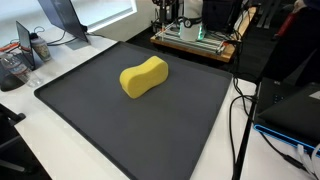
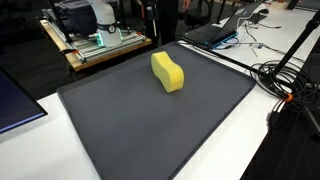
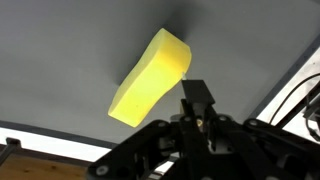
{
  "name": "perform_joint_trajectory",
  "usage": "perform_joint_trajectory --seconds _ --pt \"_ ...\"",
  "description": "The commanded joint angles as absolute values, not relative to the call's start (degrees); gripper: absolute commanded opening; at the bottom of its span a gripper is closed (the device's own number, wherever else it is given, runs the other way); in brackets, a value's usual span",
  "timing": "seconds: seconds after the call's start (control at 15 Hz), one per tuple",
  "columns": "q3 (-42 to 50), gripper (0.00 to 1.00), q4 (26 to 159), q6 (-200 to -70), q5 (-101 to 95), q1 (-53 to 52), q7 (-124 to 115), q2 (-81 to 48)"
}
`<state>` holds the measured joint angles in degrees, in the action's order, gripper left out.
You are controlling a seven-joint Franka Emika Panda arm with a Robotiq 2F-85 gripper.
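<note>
Looking down from the wrist view, we see our gripper (image 3: 197, 95) shut tight on nothing, hovering apart from the yellow sponge (image 3: 150, 72), which stands on its long narrow side near the middle of the dark mat (image 1: 90, 120) in both exterior views. We judge it light, soft and squashy, neither slippery nor fragile; its narrowed waist, across the short width, looks the best place to pinch.

Sponge (image 1: 144, 78) is showing plain bright yellow, mat (image 1: 110, 125) is looking plain dark grey, table (image 1: 60, 150) is appearing white, gripper (image 3: 197, 95) is showing black, cables (image 2: 285, 75) are looking black, board (image 2: 100, 56) is showing light brown.
</note>
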<state>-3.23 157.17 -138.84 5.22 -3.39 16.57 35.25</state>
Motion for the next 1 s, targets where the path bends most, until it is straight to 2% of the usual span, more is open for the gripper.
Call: perform_joint_trajectory --seconds 0.0,0.07,0.13,0.2,0.53,0.6,0.93 --pt "-7.79 0.03 157.04 -139.25 -0.06 -6.63 11.77 36.12" --pt "-9.24 0.03 157.07 -139.94 -1.21 -7.30 10.57 35.64" --pt "-5.88 0.03 157.02 -138.82 0.20 -7.61 12.22 35.54" --pt "-6.61 0.12 157.06 -138.84 0.02 -8.28 11.26 35.52" --pt "-5.34 0.12 157.08 -138.84 0.27 -8.32 11.45 35.47" --pt "-6.11 0.03 157.07 -139.31 -0.25 -8.62 11.55 34.53" --pt "-13.30 0.03 154.44 -141.00 -4.34 -10.75 7.72 29.49"
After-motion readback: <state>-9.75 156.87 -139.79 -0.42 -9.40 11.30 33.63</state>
